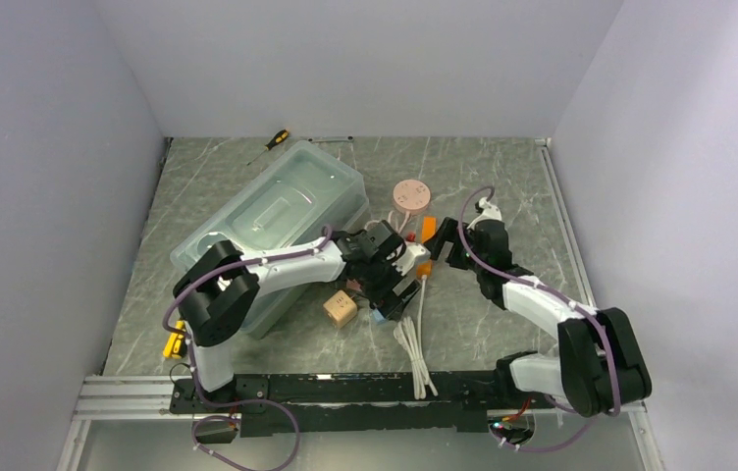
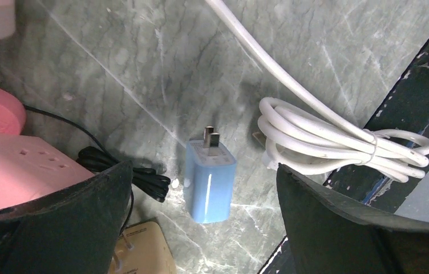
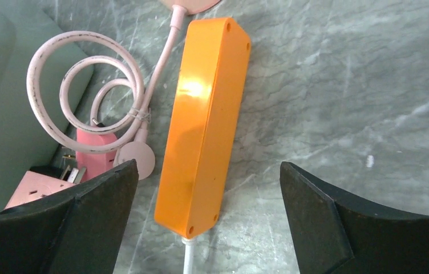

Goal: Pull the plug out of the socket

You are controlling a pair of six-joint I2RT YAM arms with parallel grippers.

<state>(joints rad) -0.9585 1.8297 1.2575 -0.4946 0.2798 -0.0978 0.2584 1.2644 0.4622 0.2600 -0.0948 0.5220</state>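
Observation:
A light-blue plug adapter (image 2: 209,181) lies loose on the marble table with its two prongs bare, in no socket. My left gripper (image 2: 204,165) is open just above it, a finger on each side, touching nothing. The orange socket strip (image 3: 203,123) lies on its side with a white cord leaving its near end. My right gripper (image 3: 209,164) is open just right of the strip without touching it. In the top view the left gripper (image 1: 395,289) and right gripper (image 1: 444,250) meet at the strip (image 1: 425,266), and the blue plug (image 1: 378,316) lies below.
A pink socket block (image 2: 12,171) with a black cord lies left of the blue plug. A coiled white cable (image 2: 338,145), a tan adapter (image 1: 340,308), a round pink coiled-cord socket (image 3: 86,85), a clear bin (image 1: 277,211) and a screwdriver (image 1: 272,142) lie around.

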